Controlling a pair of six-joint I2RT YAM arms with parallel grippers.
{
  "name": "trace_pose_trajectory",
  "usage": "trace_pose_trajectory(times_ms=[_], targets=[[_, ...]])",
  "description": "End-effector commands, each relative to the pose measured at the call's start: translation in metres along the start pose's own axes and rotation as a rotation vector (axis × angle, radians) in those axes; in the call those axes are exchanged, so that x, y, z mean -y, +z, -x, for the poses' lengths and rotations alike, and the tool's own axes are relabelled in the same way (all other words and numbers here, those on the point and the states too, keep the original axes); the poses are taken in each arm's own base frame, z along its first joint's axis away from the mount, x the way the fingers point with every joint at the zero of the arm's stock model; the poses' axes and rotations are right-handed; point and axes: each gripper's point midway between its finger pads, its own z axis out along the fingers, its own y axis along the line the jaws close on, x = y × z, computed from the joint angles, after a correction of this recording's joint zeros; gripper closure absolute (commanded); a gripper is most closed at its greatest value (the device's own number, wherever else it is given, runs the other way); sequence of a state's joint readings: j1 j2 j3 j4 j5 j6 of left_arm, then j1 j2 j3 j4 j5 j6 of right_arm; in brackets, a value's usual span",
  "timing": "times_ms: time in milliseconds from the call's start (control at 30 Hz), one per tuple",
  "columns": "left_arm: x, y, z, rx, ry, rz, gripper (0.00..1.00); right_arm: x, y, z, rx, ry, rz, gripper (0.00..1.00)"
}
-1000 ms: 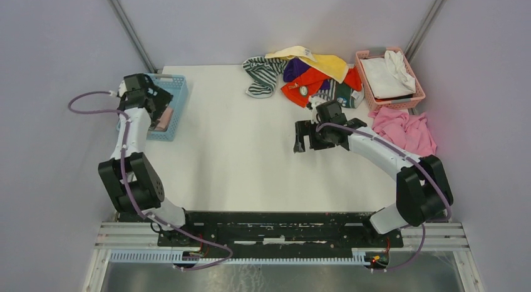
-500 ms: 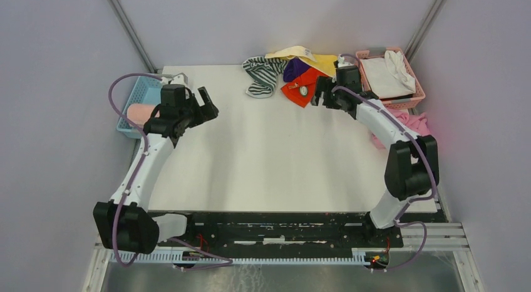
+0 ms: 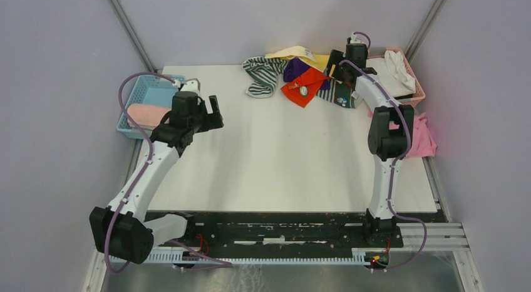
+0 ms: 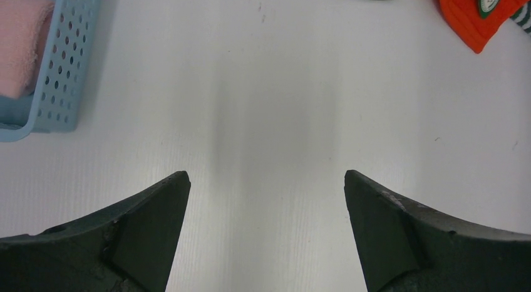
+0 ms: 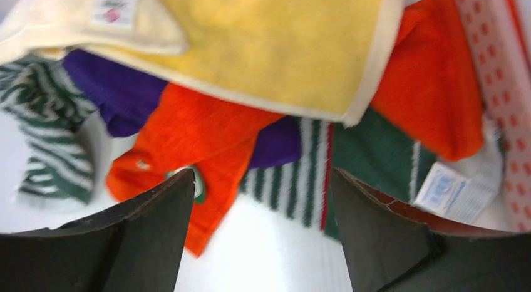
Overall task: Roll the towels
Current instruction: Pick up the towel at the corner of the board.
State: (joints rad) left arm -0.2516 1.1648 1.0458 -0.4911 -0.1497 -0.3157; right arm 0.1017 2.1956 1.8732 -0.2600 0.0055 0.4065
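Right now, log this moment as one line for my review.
left jaws: open over table | right jaws: open above towel pile, nothing held | pink towel in blue basket

White, matte desk (image 3: 275, 160). Carries a blue perforated basket (image 3: 139, 94) at the far left corner, with a rolled light pink towel (image 3: 148, 114) inside. Bears a loose heap along the far edge, right of centre: green-and-white striped towel (image 3: 262, 73) leftmost, orange-red towel (image 3: 302, 91) just beside it, purple towel (image 3: 294, 69) and pale yellow towel (image 3: 293, 54) overlapping behind, dark green towel (image 3: 345, 91) to the right. Holds a pink basket (image 3: 416, 91) at the far right corner, white cloth (image 3: 394, 69) in it. Has a crumpled pink cloth (image 3: 422, 138) at the right edge.
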Motion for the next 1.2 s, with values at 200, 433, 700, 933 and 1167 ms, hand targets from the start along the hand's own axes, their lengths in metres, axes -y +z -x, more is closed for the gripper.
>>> trace_pose_trajectory(times_ms=[200,433,700,933,1167], targets=[[-0.002,0.008,0.003,0.021,0.094,0.059,0.01,0.05,0.027,0.0,-0.067,-0.436,-0.093,0.18],[0.001,0.018,-0.006,-0.012,0.116,0.073,0.01,0.066,0.041,0.003,-0.045,-0.693,-0.161,0.22],[-0.001,0.027,-0.012,-0.041,0.126,0.093,0.01,0.062,0.072,0.003,-0.031,-0.836,-0.173,0.31],[-0.003,0.032,-0.016,-0.057,0.132,0.105,0.01,0.062,0.085,0.015,0.028,-0.884,-0.23,0.43],[-0.003,0.033,-0.018,-0.064,0.135,0.107,0.01,0.059,0.083,0.036,0.101,-0.885,-0.272,0.61]])
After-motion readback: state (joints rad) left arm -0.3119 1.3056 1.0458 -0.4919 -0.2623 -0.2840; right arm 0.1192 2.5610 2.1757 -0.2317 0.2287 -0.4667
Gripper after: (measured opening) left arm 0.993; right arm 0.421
